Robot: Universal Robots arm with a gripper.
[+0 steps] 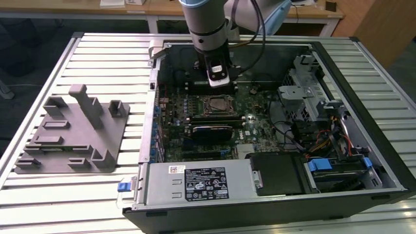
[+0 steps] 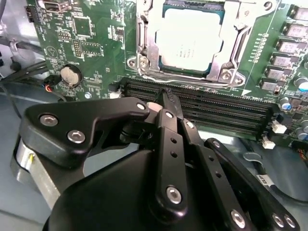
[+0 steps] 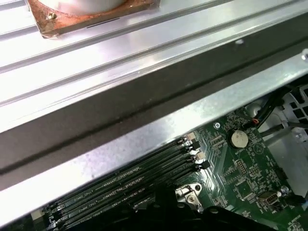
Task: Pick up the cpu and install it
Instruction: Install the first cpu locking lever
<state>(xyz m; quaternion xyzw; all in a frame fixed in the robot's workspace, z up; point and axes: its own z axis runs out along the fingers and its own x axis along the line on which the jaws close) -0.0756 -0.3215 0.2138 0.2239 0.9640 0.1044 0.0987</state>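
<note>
Inside an open desktop computer case lying on a ribbed metal counter, with the tool hanging over the motherboard beside the processor socket. Seated in that socket and framed by a bright steel retention bracket: the cpu, a flat square with a dull silver lid, also seen from the exterior view as a pale square near the middle of the board. Black jointed fingers drawn together to a point with nothing between them, tips just above the dark memory slots running along the socket's edge.

Crowding the space: a round coin cell battery on the green board, a bank of black memory slots just beyond the socket, a grey power supply box along the case's near wall, and a tangle of coloured cables and a metal drive cage toward the exterior view's right. Case walls rising on all sides, leaving room mainly from above.

Well apart on the counter, toward the exterior view's left: a grey plastic fixture plate with upright posts and shallow pockets.

In the first wrist view, memory slots beside the folded steel case rim.
</note>
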